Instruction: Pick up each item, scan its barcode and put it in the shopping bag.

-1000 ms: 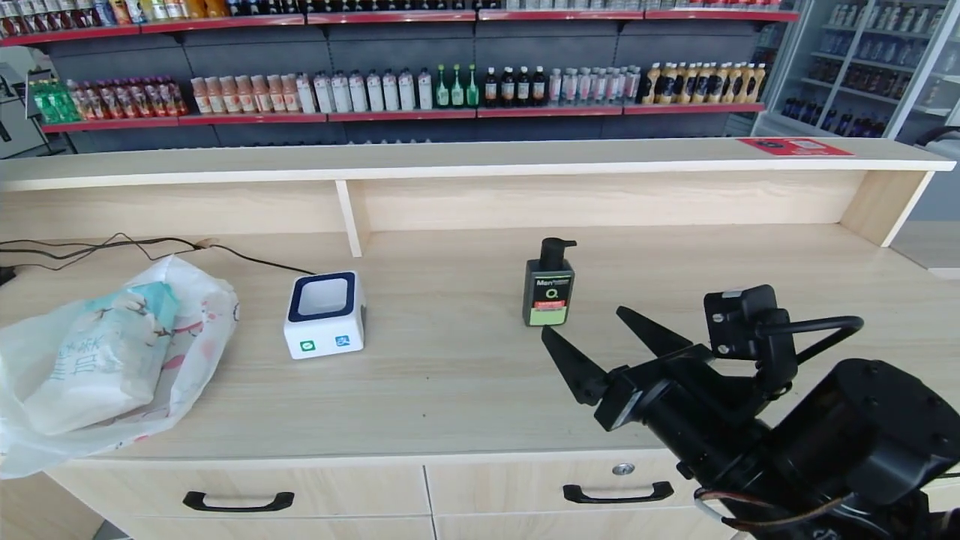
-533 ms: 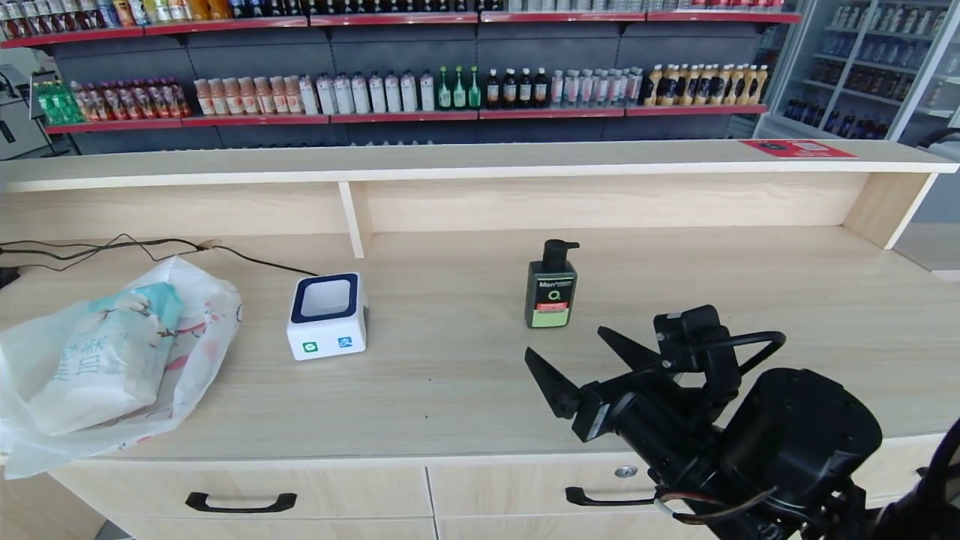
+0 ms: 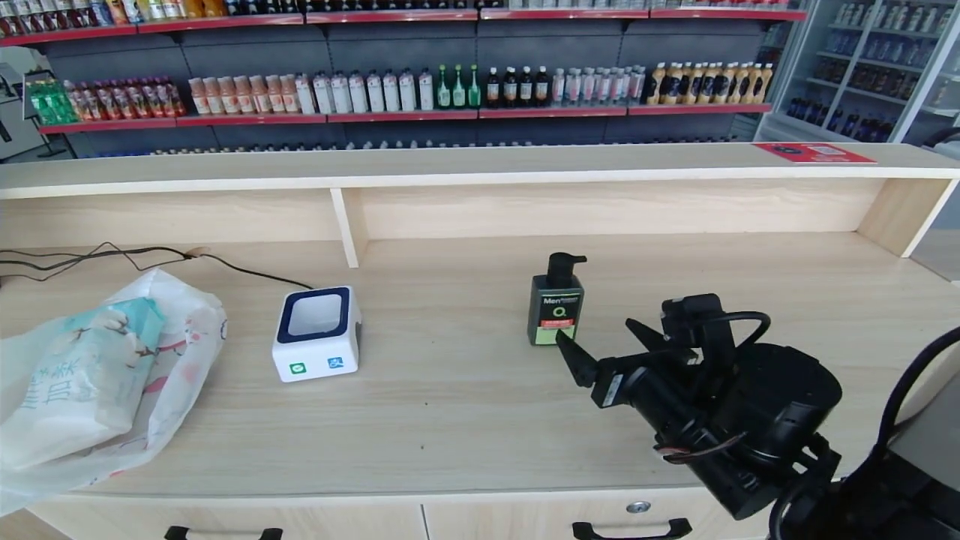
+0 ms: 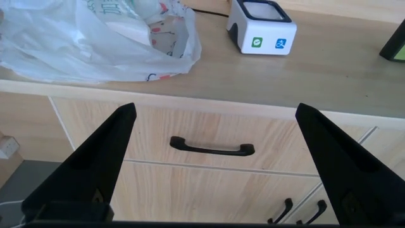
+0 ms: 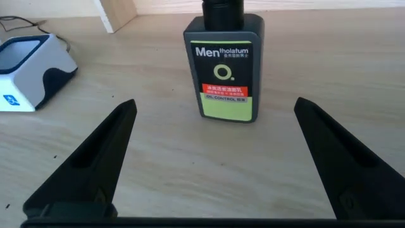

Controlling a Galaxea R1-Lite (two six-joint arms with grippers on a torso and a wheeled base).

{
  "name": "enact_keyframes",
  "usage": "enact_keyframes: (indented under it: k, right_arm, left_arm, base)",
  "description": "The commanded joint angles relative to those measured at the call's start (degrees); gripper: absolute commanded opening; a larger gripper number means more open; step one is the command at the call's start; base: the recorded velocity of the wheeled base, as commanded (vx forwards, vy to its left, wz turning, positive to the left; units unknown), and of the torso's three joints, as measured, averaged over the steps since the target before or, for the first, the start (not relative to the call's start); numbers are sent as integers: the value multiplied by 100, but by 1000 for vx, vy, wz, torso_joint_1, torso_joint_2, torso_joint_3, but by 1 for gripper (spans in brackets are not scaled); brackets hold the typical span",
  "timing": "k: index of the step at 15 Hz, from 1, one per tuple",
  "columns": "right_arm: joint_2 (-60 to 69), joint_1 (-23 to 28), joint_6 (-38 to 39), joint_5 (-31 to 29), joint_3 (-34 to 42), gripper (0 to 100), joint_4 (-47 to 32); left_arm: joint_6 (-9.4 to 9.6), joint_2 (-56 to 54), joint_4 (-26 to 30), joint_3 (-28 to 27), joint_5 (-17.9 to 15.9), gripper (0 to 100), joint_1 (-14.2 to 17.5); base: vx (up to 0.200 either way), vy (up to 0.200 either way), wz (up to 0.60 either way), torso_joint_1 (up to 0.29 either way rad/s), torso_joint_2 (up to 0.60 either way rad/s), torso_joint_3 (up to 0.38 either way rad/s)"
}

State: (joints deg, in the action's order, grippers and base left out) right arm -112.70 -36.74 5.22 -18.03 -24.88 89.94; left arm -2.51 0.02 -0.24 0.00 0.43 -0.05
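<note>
A dark green pump bottle point(image 3: 556, 307) with a black pump stands upright on the wooden counter point(image 3: 450, 405), right of centre. My right gripper point(image 3: 598, 333) is open just in front of it and points at it, with one fingertip close to the bottle's base. From the wrist the bottle point(image 5: 223, 69) stands beyond the right gripper point(image 5: 215, 104), between the lines of the spread fingers. A white scanner point(image 3: 315, 334) with a blue-rimmed window sits left of centre. The white plastic shopping bag point(image 3: 172, 352) lies at the far left with a tissue pack point(image 3: 75, 371) inside. My left gripper point(image 4: 215, 114) hangs open below the counter's front edge.
A black cable point(image 3: 112, 251) runs along the back left to the scanner. A raised ledge point(image 3: 480, 161) with an upright divider point(image 3: 343, 225) closes the counter's back. Drawer fronts with black handles point(image 4: 212, 149) face the left gripper. Bare wood lies between scanner and bottle.
The head camera has shifted a little. My right arm has drawn in and turned, and its open gripper has come nearer the pump bottle. Bottle, scanner and bag have stayed put.
</note>
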Motion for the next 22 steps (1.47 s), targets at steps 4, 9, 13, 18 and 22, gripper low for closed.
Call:
enact_keyframes:
  k: [4,9,13,18,22]
  right_arm:
    - [-314,264,-3,-8,-518,100,6]
    - [-472,282,50,-8,-650,100,6]
    - [-437,405,67,-8,-650,100,6]
    - [-349,484,93,-8,-623,100,6]
    - [-419,721,93,-8,-667,100,6]
  left_arm:
    - [-4,6,-2,0,1,100,-4]
    - [-4,-2,-2,0,1,100,5]
    - [-4,-2,-2,0,1,100,-4]
    - [-4,6,-2,0,1,100,-4]
    - [-4,-2,-2,0,1,100,5]
  base:
    - [0,0,0,0,0,0]
    - [0,0,0,0,0,0]
    - [0,0,0,0,0,0]
    - [0,0,0,0,0,0]
    - [0,0,0,0,0,0]
